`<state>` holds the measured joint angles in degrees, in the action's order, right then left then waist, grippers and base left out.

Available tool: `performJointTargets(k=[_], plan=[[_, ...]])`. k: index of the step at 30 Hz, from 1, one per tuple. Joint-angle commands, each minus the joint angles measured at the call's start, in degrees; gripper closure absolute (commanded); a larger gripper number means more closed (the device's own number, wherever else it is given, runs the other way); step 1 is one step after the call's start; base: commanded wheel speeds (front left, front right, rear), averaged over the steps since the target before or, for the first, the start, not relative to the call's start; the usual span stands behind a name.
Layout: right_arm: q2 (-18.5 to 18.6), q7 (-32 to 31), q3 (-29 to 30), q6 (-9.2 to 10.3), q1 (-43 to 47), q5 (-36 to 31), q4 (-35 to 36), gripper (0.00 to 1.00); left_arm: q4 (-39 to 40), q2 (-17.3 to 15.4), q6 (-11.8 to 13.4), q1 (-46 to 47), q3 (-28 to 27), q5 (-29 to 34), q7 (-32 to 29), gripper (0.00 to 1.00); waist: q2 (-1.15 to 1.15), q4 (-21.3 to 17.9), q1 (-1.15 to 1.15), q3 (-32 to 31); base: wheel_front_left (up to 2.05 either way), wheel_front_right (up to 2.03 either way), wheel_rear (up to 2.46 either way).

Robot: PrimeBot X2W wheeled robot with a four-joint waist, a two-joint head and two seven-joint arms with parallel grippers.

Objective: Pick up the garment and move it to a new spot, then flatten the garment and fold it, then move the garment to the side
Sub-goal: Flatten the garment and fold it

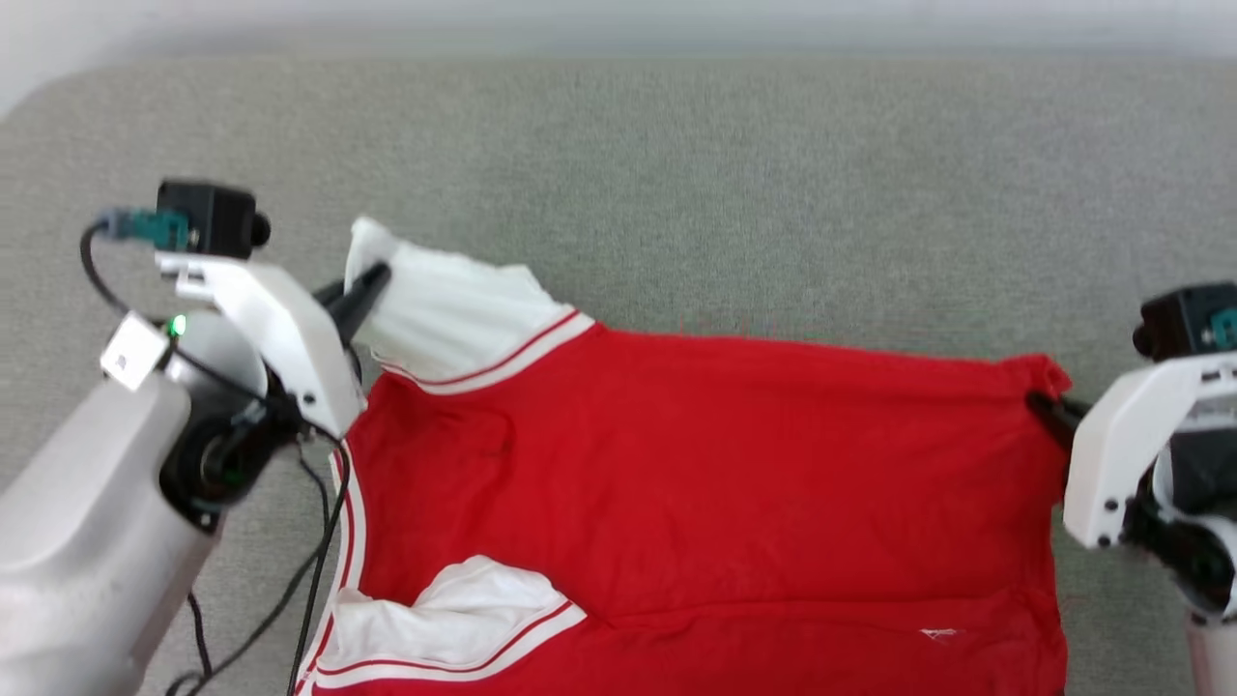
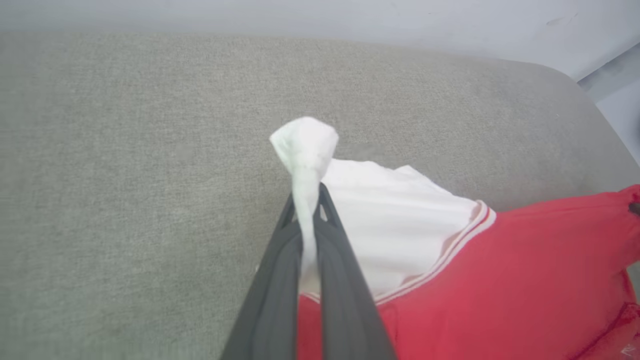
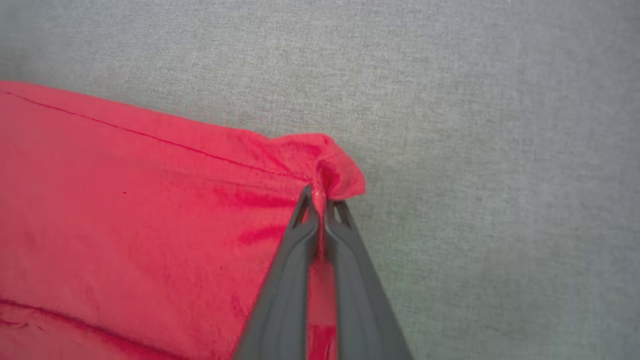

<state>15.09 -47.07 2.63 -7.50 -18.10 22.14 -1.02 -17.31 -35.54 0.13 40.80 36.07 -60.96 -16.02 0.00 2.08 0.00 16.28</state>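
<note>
Grey woven upholstery (image 1: 676,145) spreads under everything, with a pale wall (image 1: 618,19) along the far edge. Far left: the left gripper (image 2: 311,202) is clamped tight on the bunched tip of a white sleeve end (image 2: 400,210), and a knob of white cloth pokes out past the fingertips. A black cable (image 1: 319,570) hangs below that wrist. Centre: the garment (image 1: 725,464) lies spread on the upholstery between the two arms, plain red face up and fairly flat, its far edge drawn in a near-straight line. A second sleeve end (image 1: 464,619), white with red stripes, sits at the near left, partly overlapped by red fabric. Right: the right gripper (image 3: 320,200) is pinched closed on the garment's far right corner, and the red cloth puckers into a small fold around the tips.
</note>
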Motion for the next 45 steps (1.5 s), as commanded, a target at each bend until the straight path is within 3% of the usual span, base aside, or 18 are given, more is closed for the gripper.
performJointTargets(k=[1,9,15,21,22,23,24,25,34,39,45], plan=[[-0.5,0.4,0.5,0.03,1.8,0.0,0.4,1.0,0.9,-0.5,0.7,-2.3,-0.4,-0.4,0.8,1.0,0.0,0.4,0.0,-2.3,0.0,0.0,0.0],[-2.9,2.1,1.3,0.03,11.7,0.8,-0.1,1.0,6.6,-2.6,5.7,-17.3,-0.2,-3.0,3.6,1.0,0.0,0.9,0.0,-7.6,0.0,0.0,0.0],[-4.4,4.6,1.6,0.03,17.8,1.9,-1.7,1.0,9.1,-2.1,8.7,-27.6,0.7,-6.1,4.6,1.0,0.0,1.1,0.0,-9.9,0.0,0.0,0.0],[-5.7,6.9,2.6,0.03,22.5,2.0,-3.1,1.0,9.3,-1.6,9.8,-33.4,0.8,-7.7,6.2,1.0,0.0,1.2,0.0,-10.5,0.0,0.0,0.0],[-5.7,7.3,2.6,0.03,23.1,1.5,-3.3,0.96,9.0,-1.2,9.6,-33.8,1.0,-8.1,6.2,1.0,0.0,1.2,0.0,-10.6,0.0,0.0,0.0],[-5.9,7.9,2.3,0.03,23.7,1.4,-3.4,0.64,8.7,-1.1,9.4,-34.2,1.2,-8.1,6.1,0.71,0.0,1.2,0.0,-10.6,0.0,0.0,0.0],[-6.2,8.7,1.8,0.03,24.2,1.4,-3.4,0.0,8.4,-0.9,9.3,-34.3,1.3,-7.9,6.4,0.21,0.0,1.2,0.0,-10.6,0.0,0.0,0.0],[-6.4,12.3,0.7,0.03,25.4,0.8,-3.2,0.0,7.9,0.1,9.1,-34.3,1.1,-7.7,8.0,0.0,0.0,1.0,0.0,-10.8,0.0,0.0,0.0],[-8.1,25.5,0.7,0.03,26.3,-2.1,1.0,0.0,8.2,1.5,9.1,-32.1,0.5,-2.7,15.8,0.0,0.0,1.0,0.0,-13.0,0.0,0.0,0.0],[-8.4,26.6,2.2,0.03,26.5,-3.3,2.0,0.0,9.4,2.6,10.1,-31.7,-0.4,0.5,21.8,0.0,0.0,1.0,0.0,-14.1,0.0,0.0,0.0],[-7.1,23.7,5.4,0.03,26.9,-4.8,2.7,0.0,11.3,3.9,11.4,-31.0,-1.7,6.4,29.6,0.0,0.0,1.0,0.0,-15.2,0.0,0.0,0.0]])
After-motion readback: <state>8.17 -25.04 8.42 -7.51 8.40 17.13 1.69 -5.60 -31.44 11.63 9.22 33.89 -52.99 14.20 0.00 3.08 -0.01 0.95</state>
